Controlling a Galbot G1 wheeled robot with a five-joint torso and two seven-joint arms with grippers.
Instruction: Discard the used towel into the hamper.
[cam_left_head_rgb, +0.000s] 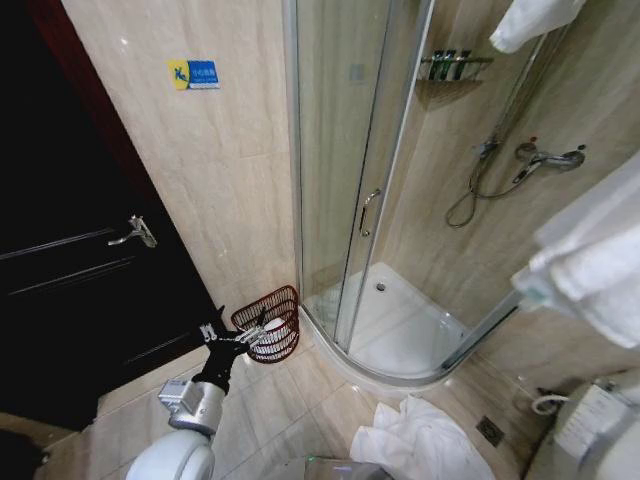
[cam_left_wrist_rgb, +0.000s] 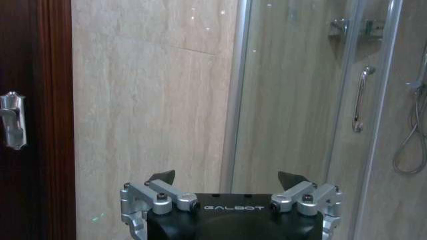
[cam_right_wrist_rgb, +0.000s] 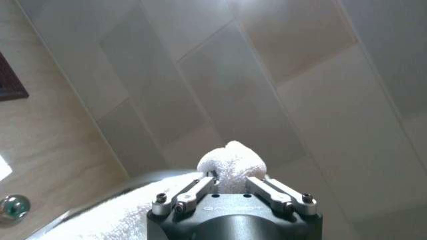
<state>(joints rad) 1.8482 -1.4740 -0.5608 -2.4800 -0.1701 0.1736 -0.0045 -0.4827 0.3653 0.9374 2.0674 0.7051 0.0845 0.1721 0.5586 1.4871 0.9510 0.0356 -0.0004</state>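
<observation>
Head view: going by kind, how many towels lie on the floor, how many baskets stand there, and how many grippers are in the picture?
Crumpled white terry towel on the floor tiles: 1
Round reddish-brown wire hamper: 1
Left gripper, black with silver fingers, beside the hamper: 1
Total: 3

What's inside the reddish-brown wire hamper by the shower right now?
The reddish-brown wire hamper shows something small and white near its rim; what it is cannot be told. The open left gripper at the rim covers part of the inside.
</observation>
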